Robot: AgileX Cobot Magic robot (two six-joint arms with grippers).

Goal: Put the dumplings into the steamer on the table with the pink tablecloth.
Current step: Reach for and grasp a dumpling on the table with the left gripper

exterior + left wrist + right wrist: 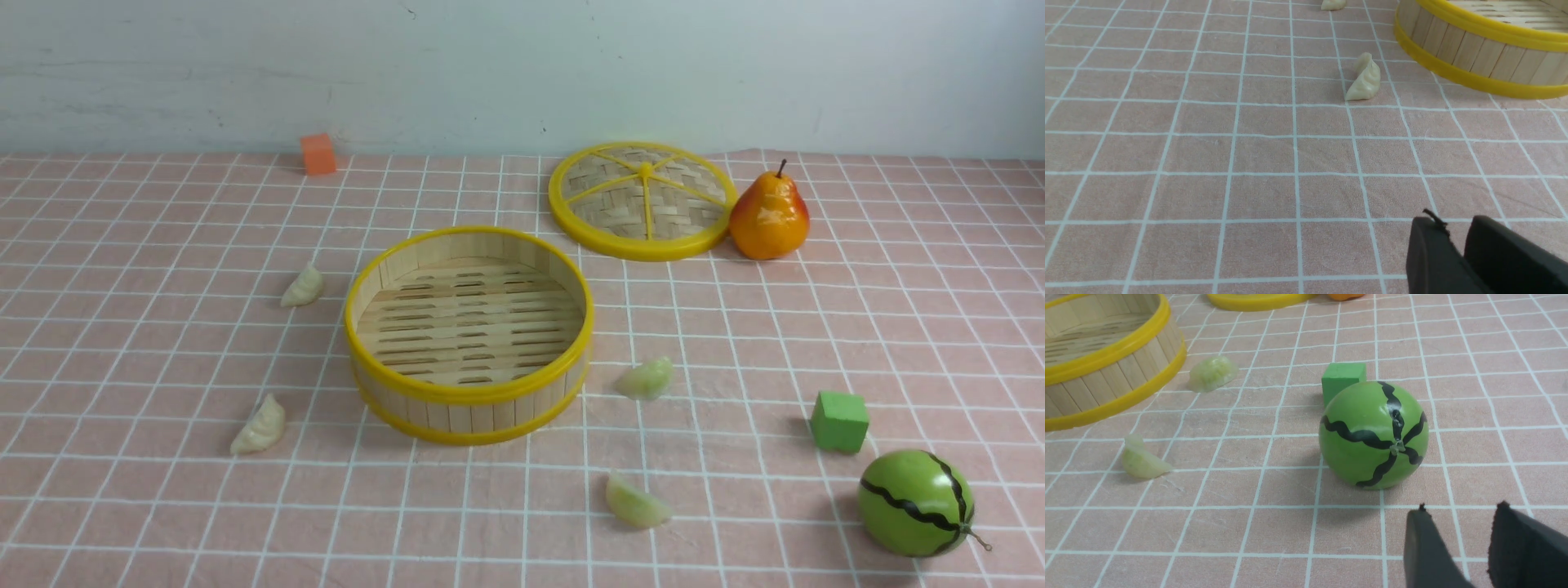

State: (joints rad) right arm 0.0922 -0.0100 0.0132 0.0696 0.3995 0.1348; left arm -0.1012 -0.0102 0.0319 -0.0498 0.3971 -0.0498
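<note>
1. Dumplings (pixel 259 425): four, loose around the empty steamer (pixel 469 404) at mid-frame.
2. Left gripper (pixel 1455 222): narrowly parted, holding nothing. Right gripper (pixel 1461 510): parted wider, holding nothing.
3. Advised: low approach, gentle pinch across the pleated ridge.
4. Pink tablecloth (pixel 147 343): flat, slightly wrinkled; pale wall (pixel 490 65) across the top.

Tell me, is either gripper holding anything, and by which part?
Nothing is held: the left gripper and right gripper are both empty, jaws apart above the pink tablecloth.
</note>
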